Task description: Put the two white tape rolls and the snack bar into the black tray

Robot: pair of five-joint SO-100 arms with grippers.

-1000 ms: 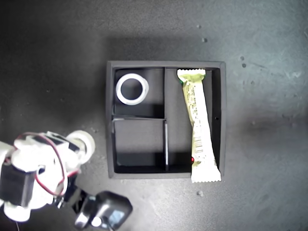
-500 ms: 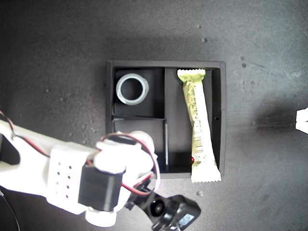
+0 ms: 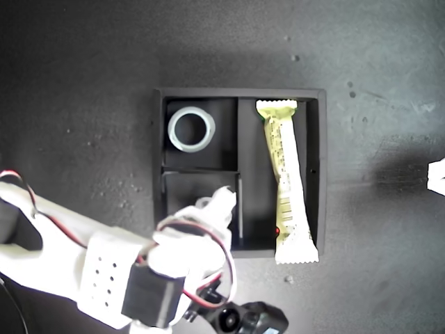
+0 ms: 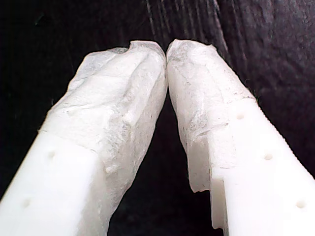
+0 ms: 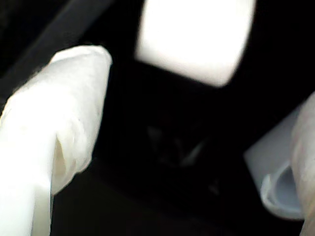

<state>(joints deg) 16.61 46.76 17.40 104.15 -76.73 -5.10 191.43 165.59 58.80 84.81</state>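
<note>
The black tray (image 3: pixel 158 139) lies mid-table. One white tape roll (image 3: pixel 190 128) sits in its small compartment at the exterior view's upper left. The snack bar (image 3: pixel 286 181) lies in the long compartment, one crimped end over the near wall. My second gripper (image 3: pixel 214 202) hangs over the other small compartment. In the second wrist view my second gripper (image 5: pixel 197 147) has its fingers wide apart over the dark compartment. A blurred white roll-shaped block (image 5: pixel 196 37) lies ahead, and a pale ring (image 5: pixel 281 194) shows beside one finger. My first gripper (image 4: pixel 166 49) is shut on nothing above the dark table.
The second arm's white body and black motor (image 3: pixel 149 299) cover the exterior view's lower left and the tray's near corner. A white piece of an arm (image 3: pixel 437 175) pokes in at the exterior view's right edge. Small crumbs dot the dark table (image 3: pixel 83 83).
The second arm swung from the exterior view's lower left corner to above the tray's near small compartment. A white piece of an arm appeared at that view's right edge.
</note>
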